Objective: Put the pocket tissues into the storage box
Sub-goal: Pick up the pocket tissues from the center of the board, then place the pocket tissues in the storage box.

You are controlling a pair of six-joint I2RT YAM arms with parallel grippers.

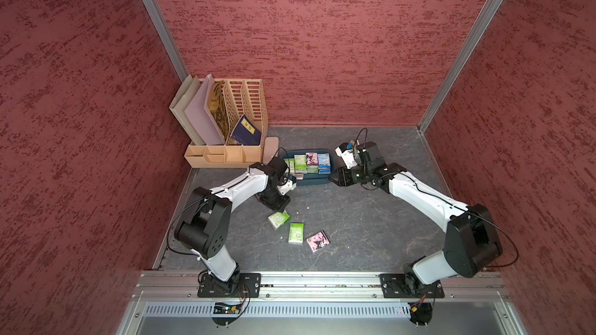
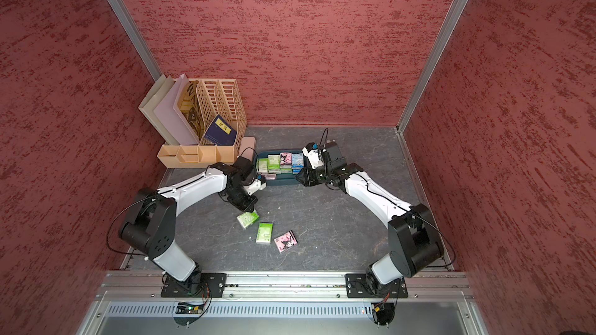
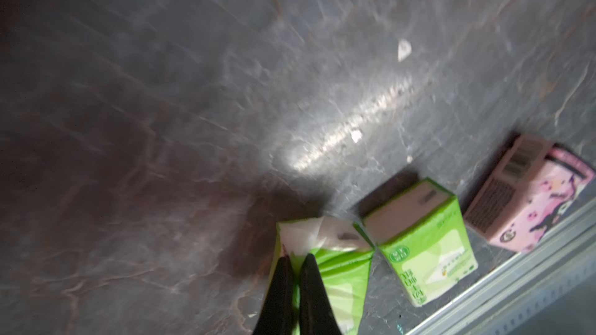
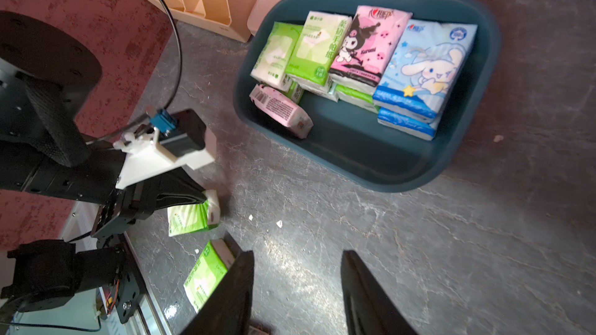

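Operator: Tissues on the bench (image 1: pixel 354 220), how many lie outside the box (image 1: pixel 314 181)?

Observer: Three. They lie in a loose row in front of the box and well apart from it: a green packet (image 1: pixel 279 219), a second green packet (image 1: pixel 296 233) and a pink packet (image 1: pixel 317 241). The pink one is the furthest toward the right arm's side.

Operator: Where is the left tool (image 3: pixel 295 257)?

Observer: It is directly above the green packet and points down at it. In the left wrist view its two fingers (image 3: pixel 279 291) are drawn together on the edge of this packet, with only a thin strip of green wrapper between them. So it is clamped on the green packet. I cannot tell if the packet is off the bench. The second green packet is just beside it, and the pink packet is a little further away.

Operator: And the right tool (image 4: pixel 296 254)?

Observer: Its fingers stand apart and nothing is between them. In both top views it hangs just beside the right end of the box, well apart from the three loose packets.

Operator: What is inside the box?

Observer: Most of the other packets (image 4: pixel 364 46), green, pink and light blue, lie side by side in the far half, some on top of others. The near half of the box floor is bare except for a pink packet at the left end.
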